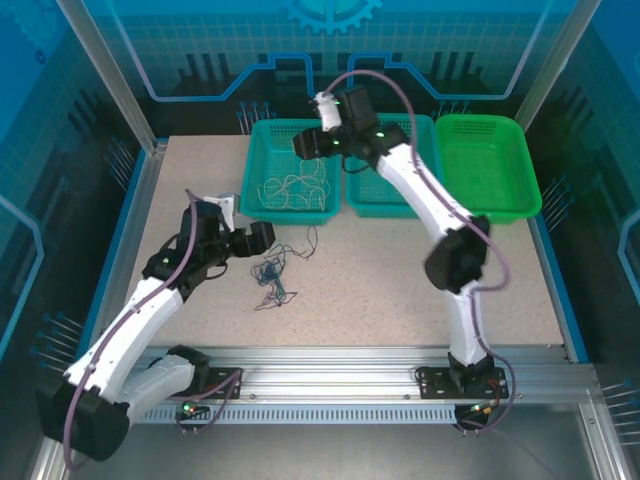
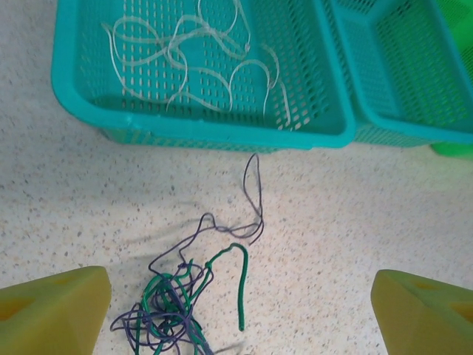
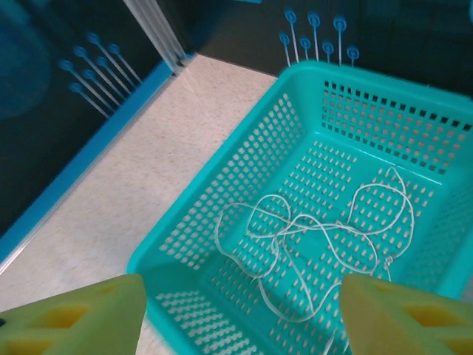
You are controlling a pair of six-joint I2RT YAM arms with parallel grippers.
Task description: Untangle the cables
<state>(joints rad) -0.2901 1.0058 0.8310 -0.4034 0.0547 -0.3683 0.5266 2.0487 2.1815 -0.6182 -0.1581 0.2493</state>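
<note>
Top external, pale beige wires (image 1: 300,186) inside teal perforated plastic basket (image 1: 252,165), purple-green wire tangle (image 1: 270,273) before it, left gripper (image 1: 266,237) spread wide before basket, right gripper (image 1: 299,146) spread wide above it

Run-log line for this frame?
left gripper open near tangled dark green and purple thin wires | right gripper open over left teal plastic basket | pale beige thin wire inside basket

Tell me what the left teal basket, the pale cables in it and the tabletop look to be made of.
Teal basket: likely moulded plastic, given the perforated walls and smooth, slightly glossy rim.
Pale cables: probably thin plastic-sheathed wire with a matte finish. They lie in limp loops, and the core is unseen.
Tabletop: speckled beige, matte, either stone-look laminate or composite. I cannot tell which.
</note>
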